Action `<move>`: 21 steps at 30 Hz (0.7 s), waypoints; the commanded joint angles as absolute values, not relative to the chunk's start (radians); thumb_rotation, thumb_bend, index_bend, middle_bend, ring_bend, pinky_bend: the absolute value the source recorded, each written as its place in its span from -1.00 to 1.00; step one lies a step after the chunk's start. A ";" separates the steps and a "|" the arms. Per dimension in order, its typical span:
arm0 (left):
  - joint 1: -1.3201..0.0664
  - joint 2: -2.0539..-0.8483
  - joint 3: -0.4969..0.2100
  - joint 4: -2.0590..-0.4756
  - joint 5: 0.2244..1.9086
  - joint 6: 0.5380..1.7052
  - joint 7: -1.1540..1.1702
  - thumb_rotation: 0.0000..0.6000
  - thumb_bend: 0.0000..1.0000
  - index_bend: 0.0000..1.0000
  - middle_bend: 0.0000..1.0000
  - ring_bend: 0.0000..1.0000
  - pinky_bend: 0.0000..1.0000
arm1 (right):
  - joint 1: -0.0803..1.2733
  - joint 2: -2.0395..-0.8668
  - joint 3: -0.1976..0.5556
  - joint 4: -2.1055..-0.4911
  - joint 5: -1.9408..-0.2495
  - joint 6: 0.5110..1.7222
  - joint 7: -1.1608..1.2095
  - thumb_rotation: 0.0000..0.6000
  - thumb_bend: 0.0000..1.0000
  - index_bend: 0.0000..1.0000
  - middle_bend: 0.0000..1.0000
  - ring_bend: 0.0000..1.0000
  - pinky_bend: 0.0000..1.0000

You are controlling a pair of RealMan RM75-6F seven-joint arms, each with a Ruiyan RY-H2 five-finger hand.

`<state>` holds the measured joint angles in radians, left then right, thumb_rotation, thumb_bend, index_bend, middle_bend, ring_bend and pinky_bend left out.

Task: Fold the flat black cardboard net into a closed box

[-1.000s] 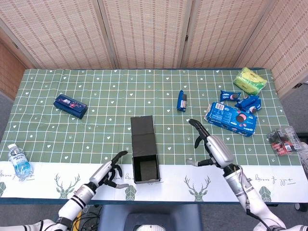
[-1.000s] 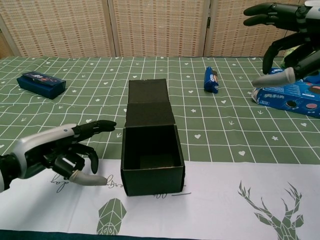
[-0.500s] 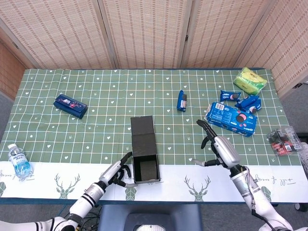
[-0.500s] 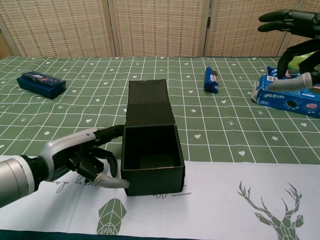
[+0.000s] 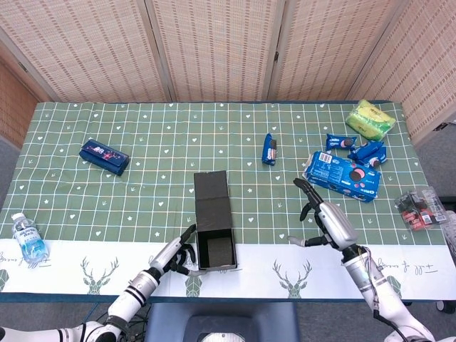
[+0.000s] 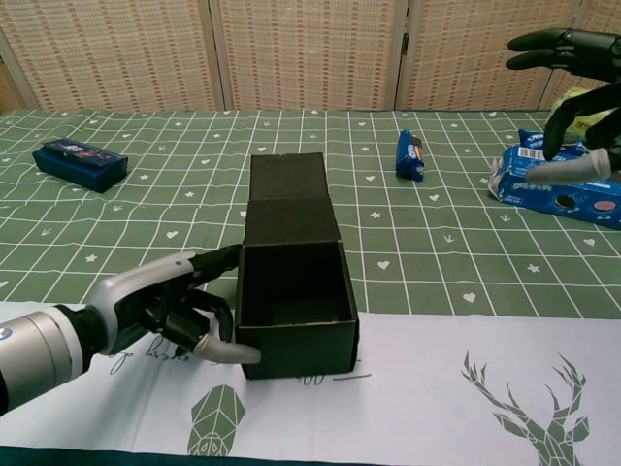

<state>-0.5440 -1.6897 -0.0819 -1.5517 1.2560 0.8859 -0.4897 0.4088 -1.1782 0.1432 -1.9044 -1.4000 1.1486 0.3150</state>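
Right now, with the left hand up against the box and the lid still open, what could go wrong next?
The left hand touches only the black box's left wall, with nothing bracing the far side, so a push could slide or twist it. The right hand hovers well away, unable to steady it. The lid flap lies flat behind, so closing it one-handed may tip the box.

Staged lab tabletop, woven folding screens (image 5: 214, 50), patterned tablecloth (image 5: 164, 135)

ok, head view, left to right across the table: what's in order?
Water bottle → dark blue box → left hand → black box → small blue packet → right hand → green bag → red and black packets.
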 commanded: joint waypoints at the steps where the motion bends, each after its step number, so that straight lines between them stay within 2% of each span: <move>1: -0.541 -1.693 -0.084 -1.547 1.262 0.884 -0.499 1.00 -0.85 -1.00 -1.00 0.13 0.60 | 0.410 -1.180 0.143 -1.903 -1.398 1.147 0.315 1.00 -0.82 -1.00 -1.00 0.05 0.69; 5: -0.534 -1.702 -0.089 -1.534 1.276 0.888 -0.539 1.00 -0.85 -0.92 -0.87 0.17 0.60 | 0.412 -1.186 0.144 -1.899 -1.391 1.144 0.314 1.00 -0.82 -1.00 -1.00 0.05 0.69; 10: -0.524 -1.721 -0.091 -1.506 1.306 0.904 -0.583 1.00 -0.85 -0.63 -0.60 0.20 0.60 | 0.411 -1.204 0.144 -1.890 -1.368 1.139 0.314 1.00 -0.80 -1.00 -1.00 0.05 0.68; 12: -0.519 -1.728 -0.092 -1.491 1.326 0.916 -0.612 1.00 -0.85 -0.52 -0.48 0.21 0.61 | 0.410 -1.221 0.140 -1.884 -1.350 1.130 0.321 1.00 -0.74 -1.00 -0.98 0.02 0.57; 13: -0.518 -1.730 -0.092 -1.486 1.334 0.920 -0.622 1.00 -0.85 -0.48 -0.43 0.22 0.61 | 0.411 -1.227 0.138 -1.880 -1.343 1.124 0.324 1.00 -0.73 -1.00 -0.97 -0.02 0.52; 16: -0.517 -1.728 -0.093 -1.474 1.356 0.928 -0.656 1.00 -0.85 -0.43 -0.37 0.22 0.61 | 0.415 -1.244 0.135 -1.866 -1.316 1.097 0.340 1.00 -0.68 -1.00 -0.95 -0.35 0.30; 18: -0.516 -1.726 -0.092 -1.472 1.363 0.931 -0.667 1.00 -0.85 -0.41 -0.35 0.22 0.61 | 0.418 -1.247 0.136 -1.862 -1.306 1.087 0.347 1.00 -0.66 -1.00 -0.91 -0.49 0.15; 21: -0.518 -1.692 -0.087 -1.475 1.415 0.944 -0.730 1.00 -0.85 -0.40 -0.34 0.22 0.61 | 0.450 -1.260 0.136 -1.835 -1.271 0.994 0.399 1.00 -0.64 -1.00 -0.78 -0.58 -0.02</move>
<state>-0.5164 -1.7138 -0.0905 -1.4748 1.3837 0.9357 -0.6954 0.4271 -1.2507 0.1365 -1.8565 -1.2922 1.0531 0.3649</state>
